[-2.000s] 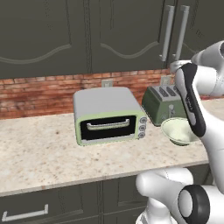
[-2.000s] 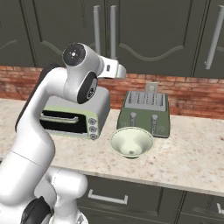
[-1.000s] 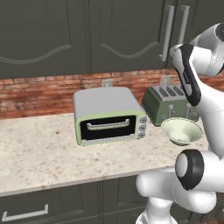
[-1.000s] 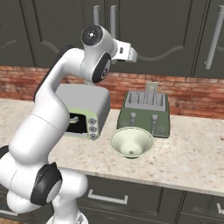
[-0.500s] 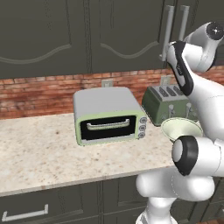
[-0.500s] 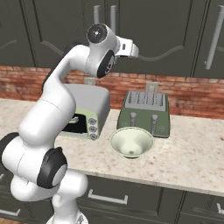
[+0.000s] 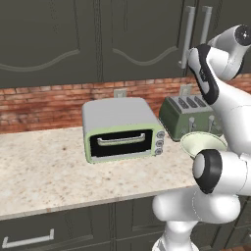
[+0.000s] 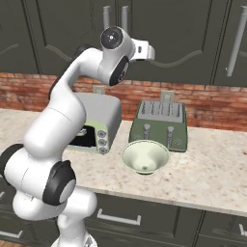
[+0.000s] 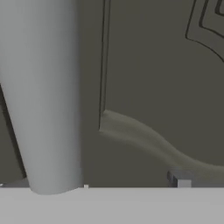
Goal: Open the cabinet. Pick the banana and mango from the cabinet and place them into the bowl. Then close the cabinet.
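Note:
The cabinet [image 7: 147, 34] hangs above the counter with both arched doors shut, so the banana and mango are hidden. My gripper [image 8: 149, 52] is raised to the doors' lower part, just right of the two vertical bar handles [image 8: 125, 19]. In the hand view one light-grey handle [image 9: 48, 96] looms very close on the left, with the door panel [image 9: 153, 78] behind it. One dark fingertip [image 9: 179, 180] shows at the bottom right; the jaws stand open and hold nothing. The pale bowl [image 8: 144, 155] sits empty on the counter in front of the toaster; its rim [image 7: 201, 142] peeks out beside my arm.
A dark green toaster [image 8: 160, 124] stands against the brick wall behind the bowl. To its left sits a pale green toaster oven [image 7: 122, 130]. Speckled counter [image 7: 44, 166] stretches left of the oven. Low cabinets with horizontal handles [image 8: 118, 217] run below.
The arm has swung upward from above the counter, carrying the hand up to the cabinet doors near the handles. Bowl and appliances have not moved.

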